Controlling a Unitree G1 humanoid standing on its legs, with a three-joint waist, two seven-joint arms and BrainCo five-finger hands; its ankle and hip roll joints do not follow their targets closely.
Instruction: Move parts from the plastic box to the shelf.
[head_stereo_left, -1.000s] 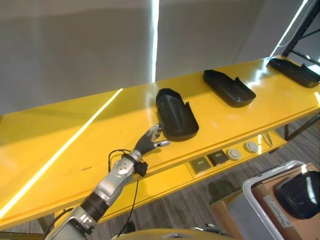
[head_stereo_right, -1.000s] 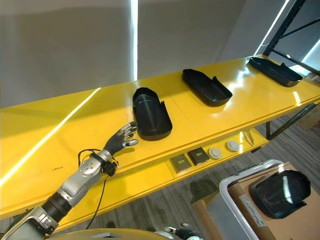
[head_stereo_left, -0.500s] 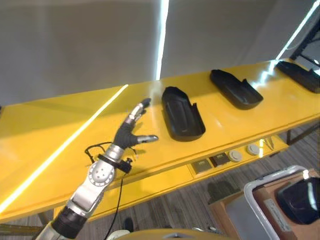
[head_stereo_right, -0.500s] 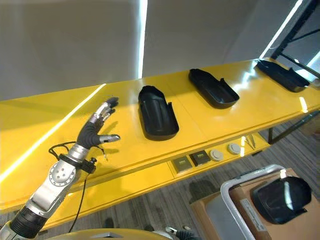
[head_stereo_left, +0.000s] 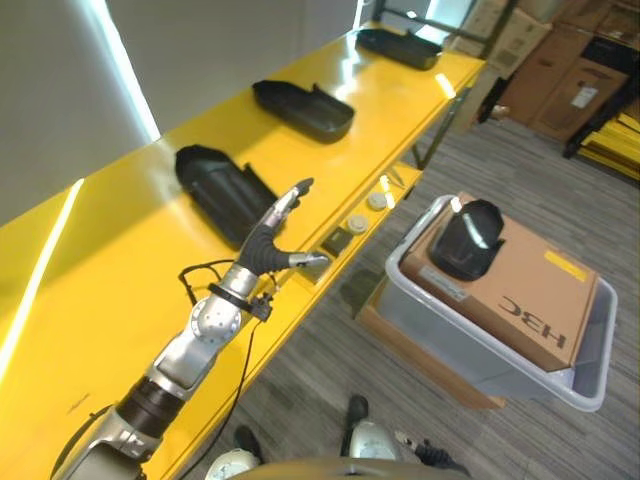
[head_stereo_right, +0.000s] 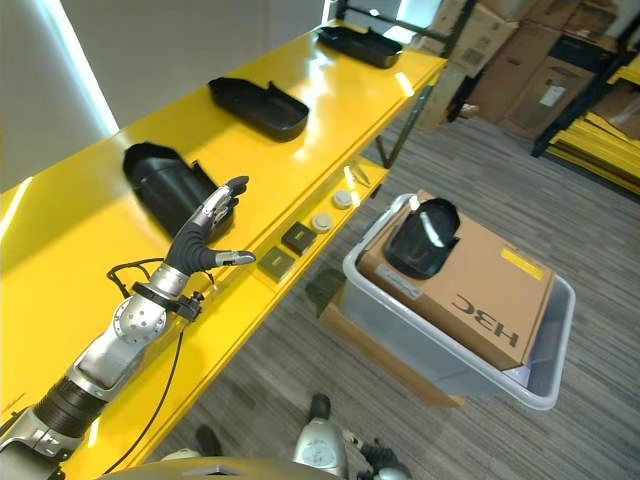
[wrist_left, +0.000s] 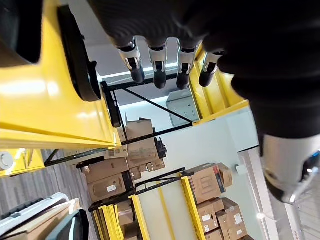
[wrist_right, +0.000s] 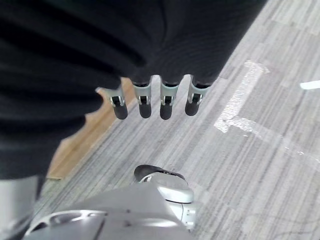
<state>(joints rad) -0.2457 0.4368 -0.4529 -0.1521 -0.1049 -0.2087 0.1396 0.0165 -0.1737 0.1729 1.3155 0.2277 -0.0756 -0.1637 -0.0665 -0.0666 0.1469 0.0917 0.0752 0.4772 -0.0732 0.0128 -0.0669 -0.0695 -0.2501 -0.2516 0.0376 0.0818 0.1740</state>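
Left hand (head_stereo_left: 268, 240) hangs released above the yellow shelf (head_stereo_left: 120, 270), fingers straight, beside a black part (head_stereo_left: 215, 190). Right hand (wrist_right: 155, 95) is released over the floor. Another part (head_stereo_left: 465, 238) sits in the plastic box (head_stereo_left: 500, 360).

Glossy yellow shelf (head_stereo_left: 120, 250), matt black parts (head_stereo_left: 222, 193)

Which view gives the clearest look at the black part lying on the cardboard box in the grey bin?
The right eye view: the black part lies whole on the cardboard box, near frame centre. The left eye view shows it too, further right. The left wrist view catches a dark sliver at its edge.
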